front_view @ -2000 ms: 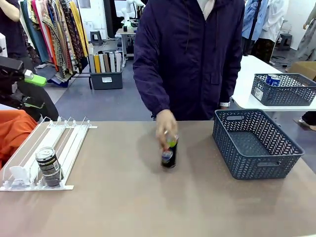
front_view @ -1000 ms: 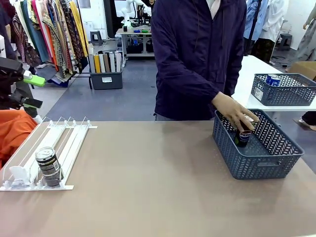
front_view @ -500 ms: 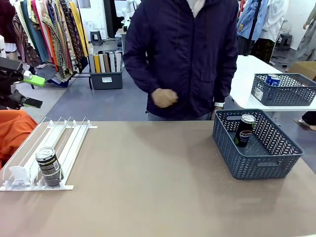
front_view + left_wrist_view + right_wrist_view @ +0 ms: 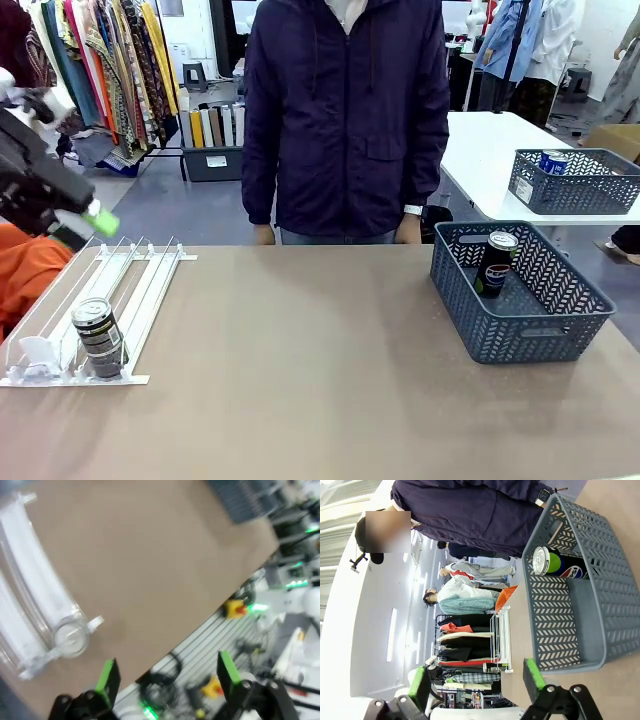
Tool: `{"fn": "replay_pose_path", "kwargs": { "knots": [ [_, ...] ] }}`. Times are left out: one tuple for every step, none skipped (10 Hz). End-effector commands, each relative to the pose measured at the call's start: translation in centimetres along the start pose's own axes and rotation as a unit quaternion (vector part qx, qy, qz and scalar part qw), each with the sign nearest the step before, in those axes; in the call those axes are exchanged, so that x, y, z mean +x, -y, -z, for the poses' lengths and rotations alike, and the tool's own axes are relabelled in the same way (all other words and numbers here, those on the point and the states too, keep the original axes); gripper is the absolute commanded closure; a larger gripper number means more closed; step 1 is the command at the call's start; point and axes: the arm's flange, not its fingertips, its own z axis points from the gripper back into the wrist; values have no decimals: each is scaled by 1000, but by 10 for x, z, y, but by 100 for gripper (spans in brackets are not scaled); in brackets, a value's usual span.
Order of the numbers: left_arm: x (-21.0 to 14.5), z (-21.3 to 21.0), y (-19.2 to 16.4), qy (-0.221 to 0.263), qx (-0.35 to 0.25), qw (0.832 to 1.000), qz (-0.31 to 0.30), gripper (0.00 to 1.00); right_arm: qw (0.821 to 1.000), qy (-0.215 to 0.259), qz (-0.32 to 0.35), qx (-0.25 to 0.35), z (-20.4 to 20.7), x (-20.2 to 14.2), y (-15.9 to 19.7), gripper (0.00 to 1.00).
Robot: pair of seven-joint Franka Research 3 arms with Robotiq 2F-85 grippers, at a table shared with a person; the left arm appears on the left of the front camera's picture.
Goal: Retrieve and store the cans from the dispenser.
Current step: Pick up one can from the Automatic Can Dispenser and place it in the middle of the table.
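In the front view my left gripper [image 4: 88, 225] hangs by the far left end of the dispenser [image 4: 140, 300]. A can [image 4: 98, 338] stands at the dispenser's near stop, and a second can [image 4: 495, 263] stands in the basket [image 4: 520, 335] on the right of the tabletop [image 4: 300, 380]. My blurred left wrist view shows the left gripper [image 4: 167, 677] spread wide and empty, with the dispenser [image 4: 30, 575] and can [image 4: 70, 637] ahead, while my right wrist view shows my right gripper [image 4: 476, 682] also spread wide and empty, facing the basket [image 4: 615, 580] that holds the second can [image 4: 560, 564].
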Motion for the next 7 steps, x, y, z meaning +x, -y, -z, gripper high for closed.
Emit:
{"fn": "replay_pose_path", "kwargs": {
  "knots": [
    [-21, 16, 16, -142, 309, 932, 127, 0, 1000, -3, 8, 2, -1, 0, -5, 0],
    [-21, 22, 16, -156, 373, 912, 71, 0, 1000, -3, 8, 2, -1, 0, -5, 0],
    [-15, 23, 16, -148, 365, 917, 55, 0, 1000, -3, 8, 2, -1, 0, -5, 0],
    [-6, 15, 16, -108, 348, 930, -50, 0, 1000, -3, 8, 2, -1, 0, -5, 0],
    [-17, 21, 21, -108, 222, 967, 68, 0, 1000, -3, 8, 2, -1, 0, -5, 0],
    [-17, 21, 21, -108, 222, 967, 68, 0, 1000, -3, 8, 2, -1, 0, -5, 0],
    [-13, 19, 20, -111, 293, 949, 41, 0, 1000, -3, 8, 2, -1, 0, -5, 0]
  ]
}}
